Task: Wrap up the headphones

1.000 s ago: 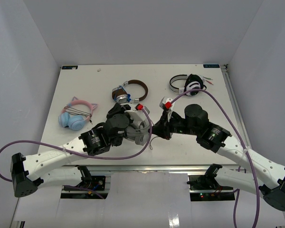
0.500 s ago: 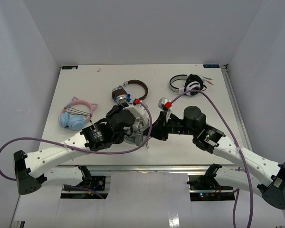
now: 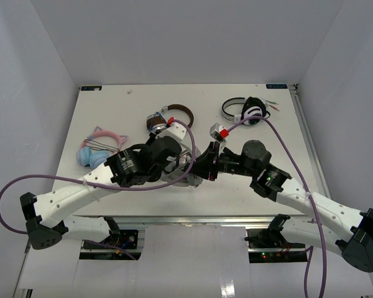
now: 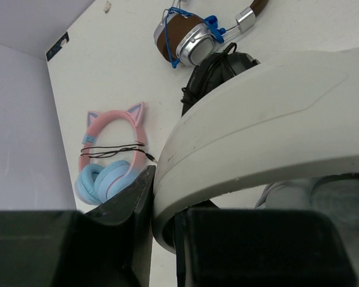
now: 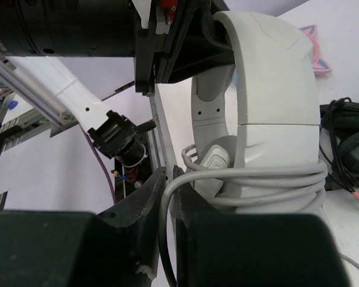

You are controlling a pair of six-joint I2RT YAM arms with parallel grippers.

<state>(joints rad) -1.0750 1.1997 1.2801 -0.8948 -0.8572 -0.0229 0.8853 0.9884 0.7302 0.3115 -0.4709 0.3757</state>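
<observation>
Both arms hold the headphones over the middle of the counter. Left pincer clamped tight on the white band. Right pincer nearly closed, pinching the cable, which loops the band several times. Risk: slack on right lets loops slip off; overpull drags band out of left grip.
</observation>
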